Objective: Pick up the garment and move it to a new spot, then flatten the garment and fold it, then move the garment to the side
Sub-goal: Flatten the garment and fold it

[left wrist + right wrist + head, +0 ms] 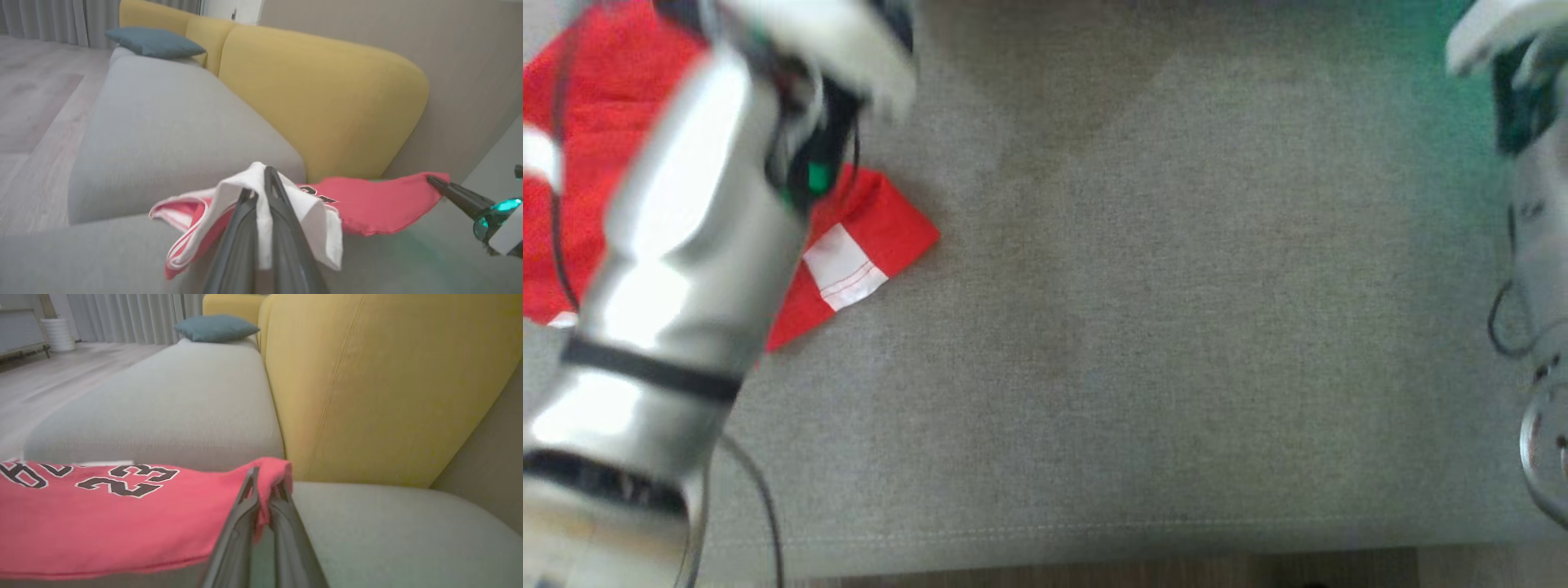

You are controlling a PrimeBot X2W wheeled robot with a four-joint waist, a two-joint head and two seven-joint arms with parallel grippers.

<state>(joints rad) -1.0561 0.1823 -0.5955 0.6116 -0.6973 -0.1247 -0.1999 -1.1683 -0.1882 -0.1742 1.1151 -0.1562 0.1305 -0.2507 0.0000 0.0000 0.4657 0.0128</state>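
The garment is a red jersey with white trim and black numbers, held up between my two grippers, out of the head view. My left forearm reaches over another red garment at the upper left of the head view. In the left wrist view my left gripper is shut on a white-trimmed edge of the garment, lifting it off the seat. My right gripper is shut on a red corner of the garment; the left wrist view shows that same right gripper at the garment's far corner.
A yellow backrest runs along the rear of the seat. A blue-grey cushion lies at the sofa's far end. Wooden floor and curtains lie beyond. The seat's front edge runs along the bottom of the head view.
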